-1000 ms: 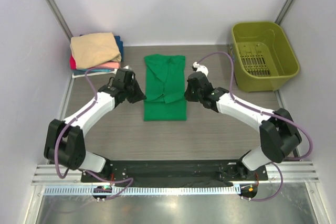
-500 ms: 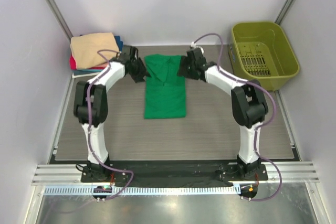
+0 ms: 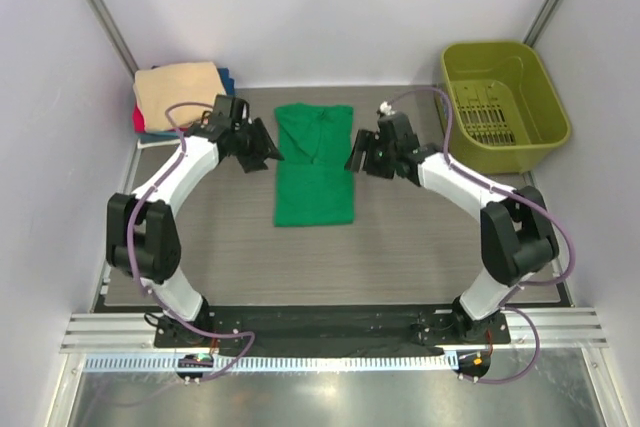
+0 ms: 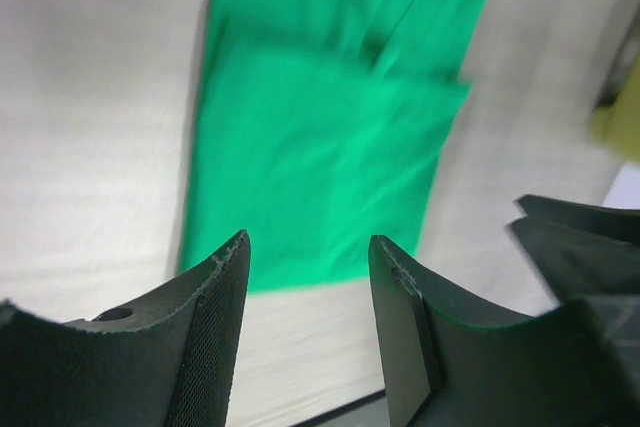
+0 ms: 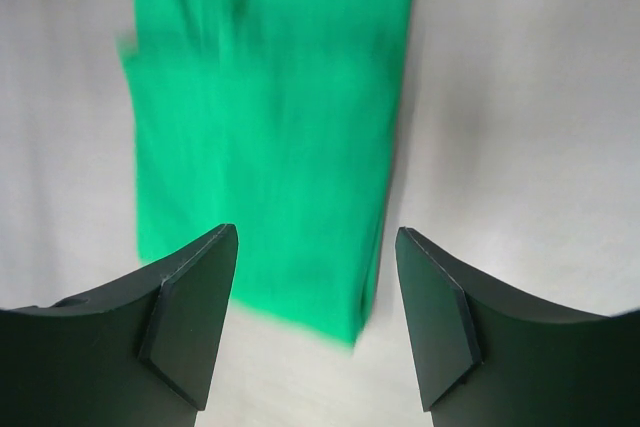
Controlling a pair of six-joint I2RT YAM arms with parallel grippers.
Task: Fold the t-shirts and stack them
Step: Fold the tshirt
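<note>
A bright green t-shirt [image 3: 314,167] lies flat mid-table, folded into a long narrow strip; it also fills the left wrist view [image 4: 330,127] and the right wrist view [image 5: 265,117]. My left gripper [image 3: 262,150] hovers just off the shirt's left edge, open and empty [image 4: 308,247]. My right gripper [image 3: 357,159] hovers at the shirt's right edge, open and empty [image 5: 315,242]. A stack of folded t-shirts [image 3: 180,95], tan on top with pink, red and blue beneath, sits at the back left.
An olive-green plastic bin [image 3: 502,105] stands at the back right. White walls close in the table's left, right and far sides. The arm bases sit on a black plate [image 3: 330,325] at the near edge.
Both grippers went from shut to open and let go of the green shirt. The sleeves now lie folded in. Both arms swung toward the shirt's top, then drew back a little to its sides.
</note>
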